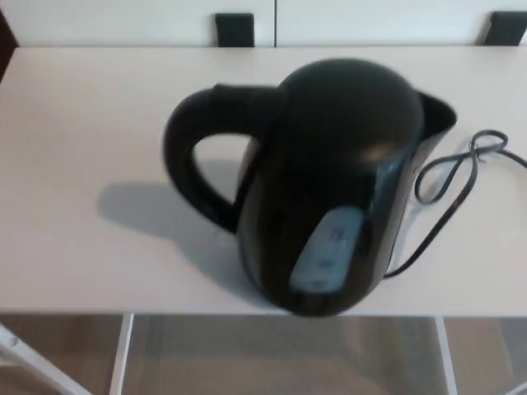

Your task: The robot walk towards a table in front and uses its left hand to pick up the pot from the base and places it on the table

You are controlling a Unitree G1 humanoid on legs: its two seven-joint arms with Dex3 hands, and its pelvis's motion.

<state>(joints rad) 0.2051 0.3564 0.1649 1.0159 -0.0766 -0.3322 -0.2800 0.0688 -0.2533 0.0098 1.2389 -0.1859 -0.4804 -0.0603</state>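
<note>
We look down on a white table [66,107], its thin white legs [122,354] standing on a tan floor [280,358]. Behind its far edge we see a white surface [123,18] split by a vertical seam, with two dark rectangular pieces [235,29] against it.

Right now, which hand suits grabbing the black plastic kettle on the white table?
Left, probably: the black kettle has its looped handle on the robot's left; the black cord lies right. Neither hand shows.

Soft, even indoor light; the black pot [338,189] throws a shadow left across the table [74,123]. Slightly blurred throughout.
</note>
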